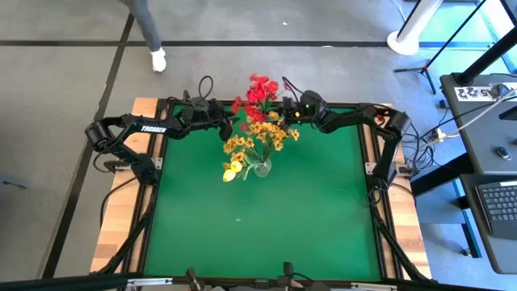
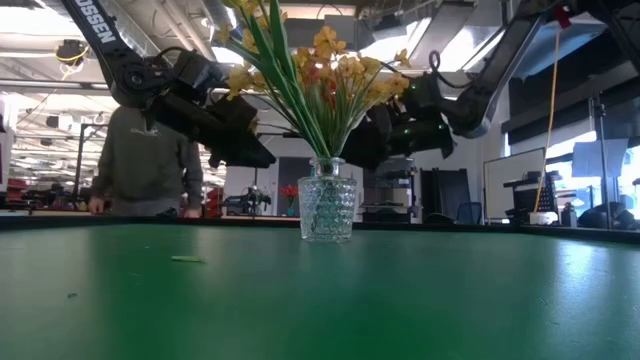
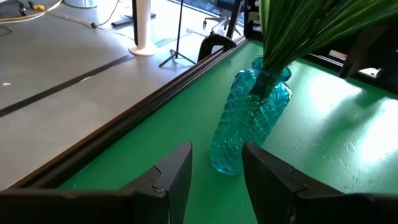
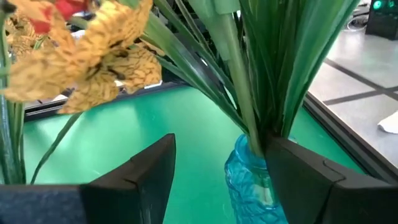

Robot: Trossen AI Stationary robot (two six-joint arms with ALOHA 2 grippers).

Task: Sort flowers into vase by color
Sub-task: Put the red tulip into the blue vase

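We see both arms stretched inward from the bench's two sides along its far edge, elbows bent at the outer corners, forearms nearly level and aimed at each other. The left gripper (image 1: 229, 123) hangs above the bench with its jaws parted and nothing between them. Facing it across a small gap, the right gripper (image 1: 284, 111) also has its jaws spread wide, nothing clamped between them

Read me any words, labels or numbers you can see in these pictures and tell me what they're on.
"TROSSEN", white letters on the left arm, high view.
"OSSEN", the same brand cut off by the picture's edge, on the left arm in the low view.
Marks on a white card at the high view's right edge: too small to read.
Nothing else readable.
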